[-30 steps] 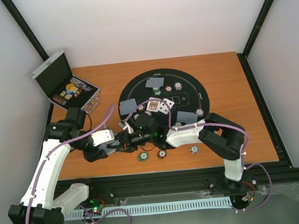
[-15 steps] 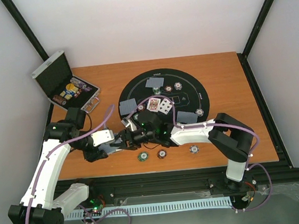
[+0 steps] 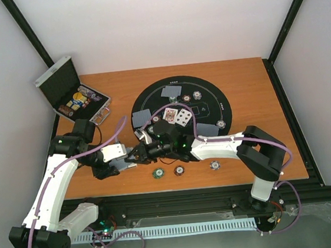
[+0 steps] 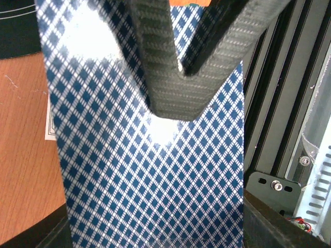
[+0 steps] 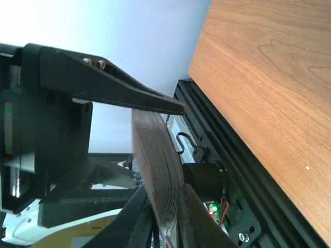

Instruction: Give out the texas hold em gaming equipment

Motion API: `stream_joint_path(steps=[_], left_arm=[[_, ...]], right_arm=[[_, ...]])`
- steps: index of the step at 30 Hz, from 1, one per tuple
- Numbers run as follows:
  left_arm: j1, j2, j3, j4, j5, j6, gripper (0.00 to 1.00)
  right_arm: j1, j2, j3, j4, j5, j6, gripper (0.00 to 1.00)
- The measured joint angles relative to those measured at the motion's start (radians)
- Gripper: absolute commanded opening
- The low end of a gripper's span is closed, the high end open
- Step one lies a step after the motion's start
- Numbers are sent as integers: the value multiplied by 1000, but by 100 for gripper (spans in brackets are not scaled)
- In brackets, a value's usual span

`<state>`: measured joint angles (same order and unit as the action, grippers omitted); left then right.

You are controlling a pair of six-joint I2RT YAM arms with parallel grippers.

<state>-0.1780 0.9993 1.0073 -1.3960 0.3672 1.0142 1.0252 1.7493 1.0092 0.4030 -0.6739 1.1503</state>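
Note:
My left gripper (image 3: pixel 123 158) is shut on a deck of playing cards (image 4: pixel 145 170) with a blue diamond back, held above the table's front left. My right gripper (image 3: pixel 138 153) has reached across to the same deck. In the right wrist view the deck's edge (image 5: pixel 158 170) stands between its two fingers, which press on both sides. Its carbon fingers (image 4: pixel 170 77) lie over the card back in the left wrist view. Single cards (image 3: pixel 172 91) lie face down on the round black mat (image 3: pixel 210 95), with face-up cards (image 3: pixel 176 117) at its middle. A green chip (image 3: pixel 157 173), a brown-red chip (image 3: pixel 180 170) and a purple-white chip (image 3: pixel 215 165) lie near the front edge.
An open silver case (image 3: pixel 60 82) with more chips stands at the back left. More chips (image 3: pixel 197 94) sit on the mat. The black frame rail (image 3: pixel 191 195) runs along the table's near edge, close under both grippers.
My right gripper was already at the deck in my left gripper and its jaws have closed on it. The left arm has stayed put.

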Motion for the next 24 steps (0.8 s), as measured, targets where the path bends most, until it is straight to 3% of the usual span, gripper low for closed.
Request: stream_joint_path(steps=[9,15,16,18,20,24], left_arm=[[0,0,0,0,1,0,1],[0,0,0,0,1,0,1],[0,0,0,0,1,0,1],[0,0,0,0,1,0,1],[0,0,0,0,0,0,1],[0,0,0,0,1,0,1]], right_arm=[[-35,-93,0,-135,7,-74,3],[-119,-158,0,-261,4,-151,4],[-133,-165,0,-278,3,-161,11],[-152,-175,0,-299,-1,-177,38],[-157,-178,0,-301,-16,-186,56],[-137,-178,0,-290,-40,-190,61]])
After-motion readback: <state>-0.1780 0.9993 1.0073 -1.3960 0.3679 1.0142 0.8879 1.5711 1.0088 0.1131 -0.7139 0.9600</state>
